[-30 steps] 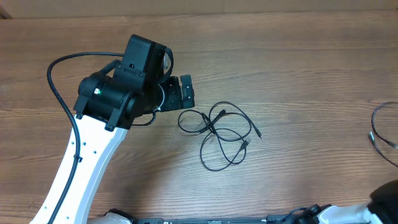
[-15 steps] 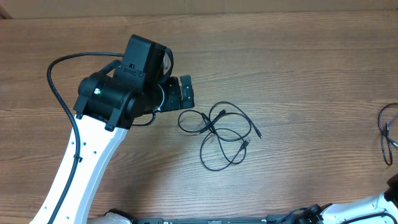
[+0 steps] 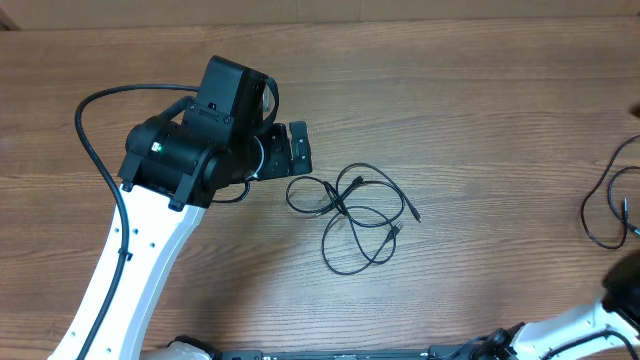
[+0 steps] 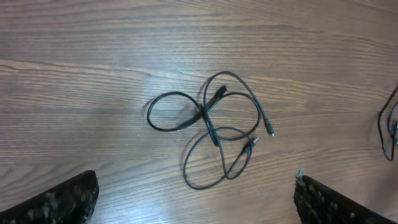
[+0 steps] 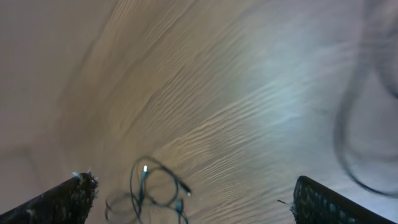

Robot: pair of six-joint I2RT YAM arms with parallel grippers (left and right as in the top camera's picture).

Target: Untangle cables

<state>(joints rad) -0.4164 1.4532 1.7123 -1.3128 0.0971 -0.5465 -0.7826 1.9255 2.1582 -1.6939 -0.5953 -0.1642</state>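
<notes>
Lying mid-table, overhead: the cable tangle [image 3: 352, 215] rests on the wooden table [image 3: 450, 80] as several crossed loops, with two plug ends poking out on its right. Nothing touches it.
Right edge, overhead: a separate cable [image 3: 598, 210] lies well apart from the tangle and curls off the right side of the frame.
Left gripper, overhead: the left gripper [image 3: 299, 150] hangs just left of the tangle and a little farther back, fingers spread and empty.
Right arm, overhead: only a piece of the right arm [image 3: 625, 295] shows at the near right corner; its fingers are not seen here.
Left wrist view: the tangle fills the middle of the view, its loops crossing at one central knot. Both fingers sit wide apart at the near corners with no cord between them, and the separate cable shows at the far right.
Right wrist view: the right gripper [image 5: 193, 183] is spread wide and holds nothing. The picture is blurred; a small bunch of cable [image 5: 149, 190] shows low down and a smeared dark strand [image 5: 357, 143] at right, and I cannot tell which cord either one is.
Done so far (judgement): one cord lies on its own.
Left to do (judgement): the mid-table loops remain crossed and need pulling apart.
</notes>
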